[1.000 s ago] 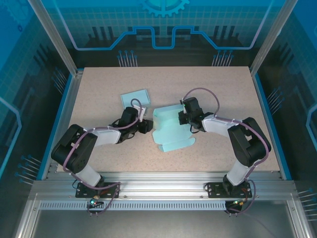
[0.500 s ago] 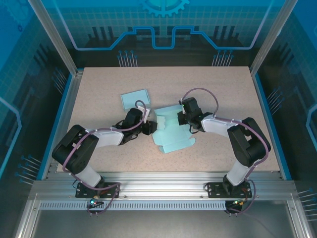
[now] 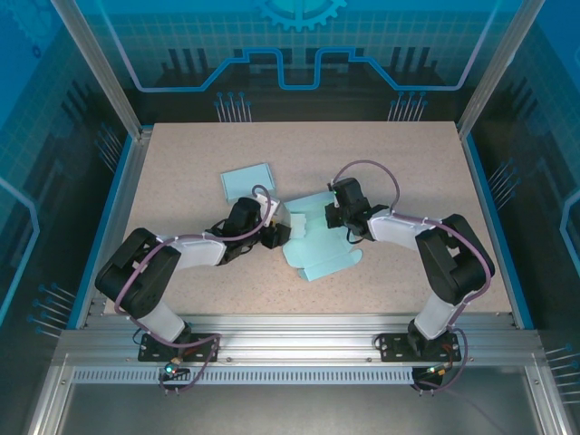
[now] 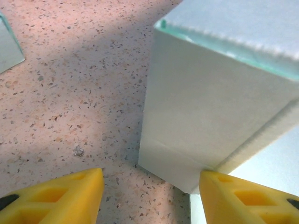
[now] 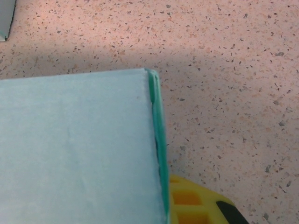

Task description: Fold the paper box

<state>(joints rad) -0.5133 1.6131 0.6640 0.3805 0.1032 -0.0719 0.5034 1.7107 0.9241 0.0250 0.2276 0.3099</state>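
Right now the paper box [image 3: 315, 243] sits in the middle of the table [image 3: 408, 154], half made. It is light blue-green. One wall stands up on its left side. The rest lies low, with a flap reaching toward the near edge.

The right claw [image 3: 332, 216] is at the far right side of the box. It is closed, and it looks to be pinching the thin edge of a panel. In the right wrist view one yellow finger [image 5: 196, 205] sits just beside that edge, and the other is hidden behind the paper.

The left claw [image 3: 275, 234] is low at the box's left side, and it is open. In the left wrist view its two yellow fingers [image 4: 56, 196] are far apart. The corner of the standing wall is right by the one on the right.

The step looks like setting that left wall straight. To do it well, the right claw should hold the box so it cannot slide. The left claw should press slowly, flat on the wall near the fold, not on the corner, or the paper may crumple.

A closed paper box [image 3: 246, 180] of the same colour lies farther back, well apart from the half-made one. No words, labels or brand marks can be read anywhere.
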